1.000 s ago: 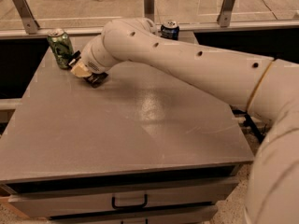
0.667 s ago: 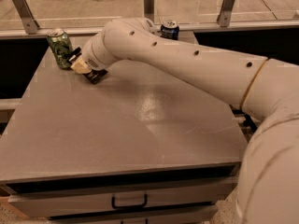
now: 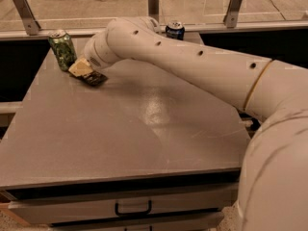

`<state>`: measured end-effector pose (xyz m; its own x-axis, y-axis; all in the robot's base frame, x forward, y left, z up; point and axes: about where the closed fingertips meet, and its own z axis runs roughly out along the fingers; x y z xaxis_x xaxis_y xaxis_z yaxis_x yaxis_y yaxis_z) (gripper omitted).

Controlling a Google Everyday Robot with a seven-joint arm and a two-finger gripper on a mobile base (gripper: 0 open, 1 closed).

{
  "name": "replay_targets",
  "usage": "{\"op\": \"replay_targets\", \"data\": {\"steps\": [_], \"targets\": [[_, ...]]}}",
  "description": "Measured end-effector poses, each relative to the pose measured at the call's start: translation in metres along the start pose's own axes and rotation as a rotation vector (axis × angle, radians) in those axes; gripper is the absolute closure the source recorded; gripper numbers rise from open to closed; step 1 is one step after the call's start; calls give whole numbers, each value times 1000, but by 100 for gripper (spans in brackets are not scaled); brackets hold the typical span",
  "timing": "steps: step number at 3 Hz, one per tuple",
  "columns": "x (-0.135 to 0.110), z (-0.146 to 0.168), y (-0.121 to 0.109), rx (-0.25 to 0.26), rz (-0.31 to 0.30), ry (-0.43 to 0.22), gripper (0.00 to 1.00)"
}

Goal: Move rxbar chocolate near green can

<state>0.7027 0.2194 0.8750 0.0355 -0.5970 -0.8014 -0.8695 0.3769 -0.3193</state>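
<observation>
Grey table (image 3: 144,129), green can (image 3: 62,49) at its far left. The gripper (image 3: 81,69) sits just beside the can, touching the black rxbar chocolate (image 3: 95,78), likely placing it there; cannot tell if it clamps

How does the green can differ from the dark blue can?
The green can is light, mottled, fully visible at far left; the blue can is dark, half hidden behind the arm. The gripper sits beside the green can, away from the blue can. Both stand upright.
</observation>
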Motion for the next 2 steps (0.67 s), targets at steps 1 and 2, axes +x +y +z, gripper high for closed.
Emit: {"op": "replay_targets", "data": {"steps": [1, 2], "targets": [[-11, -6, -6, 17, -8, -28, 0], [-19, -44, -20, 71, -29, -48, 0]]}}
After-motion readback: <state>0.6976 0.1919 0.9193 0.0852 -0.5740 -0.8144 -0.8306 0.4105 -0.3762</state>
